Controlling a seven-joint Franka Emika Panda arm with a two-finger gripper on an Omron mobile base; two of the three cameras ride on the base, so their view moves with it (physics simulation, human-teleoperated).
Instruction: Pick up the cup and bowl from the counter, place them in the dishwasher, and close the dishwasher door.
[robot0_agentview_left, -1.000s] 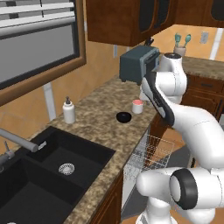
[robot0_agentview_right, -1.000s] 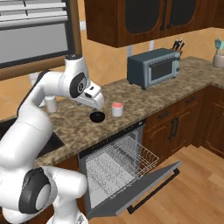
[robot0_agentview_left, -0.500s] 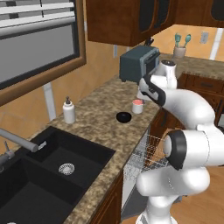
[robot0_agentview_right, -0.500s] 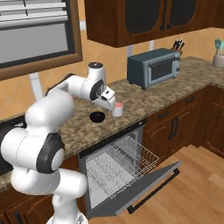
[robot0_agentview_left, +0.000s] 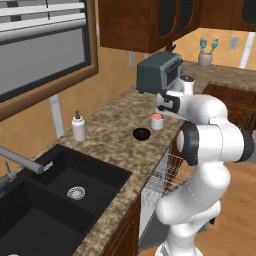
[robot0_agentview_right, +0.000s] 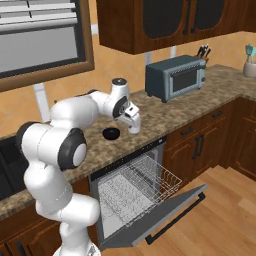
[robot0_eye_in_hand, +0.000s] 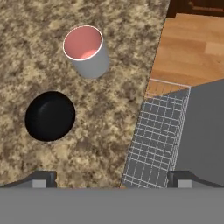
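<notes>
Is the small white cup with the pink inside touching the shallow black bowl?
Apart. The hand view shows speckled counter between the white cup and the black bowl.

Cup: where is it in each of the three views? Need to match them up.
Left base view: cup at centre, on the counter just right of the black bowl.
Right base view: I can't make it out; the arm's tool hangs where it should be, right of the bowl.
Hand view: upper left, cup above the bowl.
Shared landmark: the black bowl.
</notes>
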